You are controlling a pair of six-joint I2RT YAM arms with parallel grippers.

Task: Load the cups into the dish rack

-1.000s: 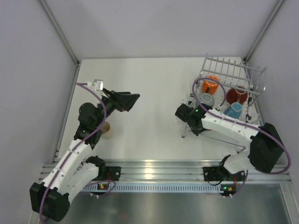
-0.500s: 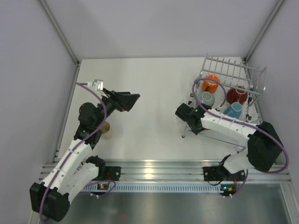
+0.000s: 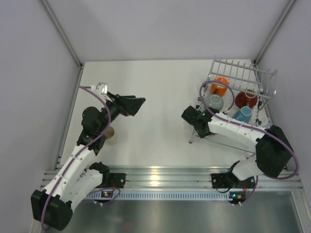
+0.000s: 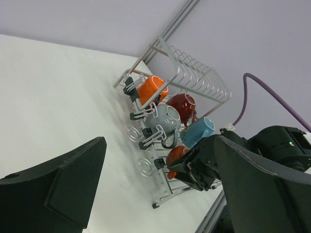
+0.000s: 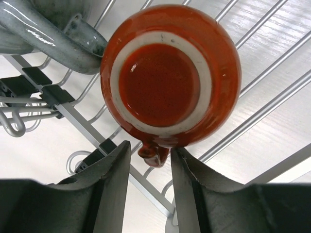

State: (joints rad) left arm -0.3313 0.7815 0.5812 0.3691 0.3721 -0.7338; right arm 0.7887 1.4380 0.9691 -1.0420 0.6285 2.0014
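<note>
Squat orange-red glazed mug (image 5: 170, 77), upturned on the silvery-white wire dish rack (image 5: 272, 104), is seen at 12 o'clock from the right gripper (image 5: 149, 146), its handle (image 5: 154, 156) pointed to 6 o'clock between slightly spread fingers, apparently unpinched.

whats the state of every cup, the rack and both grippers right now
dish rack: holds five mugs
left gripper: open, empty
right gripper: slightly open around orange-red mug handle
orange-red mug: in rack, base facing that gripper
orange mug: in rack
grey mug: in rack
dark red mug: in rack
light blue mug: in rack
cream mug: on table, outside rack
</note>
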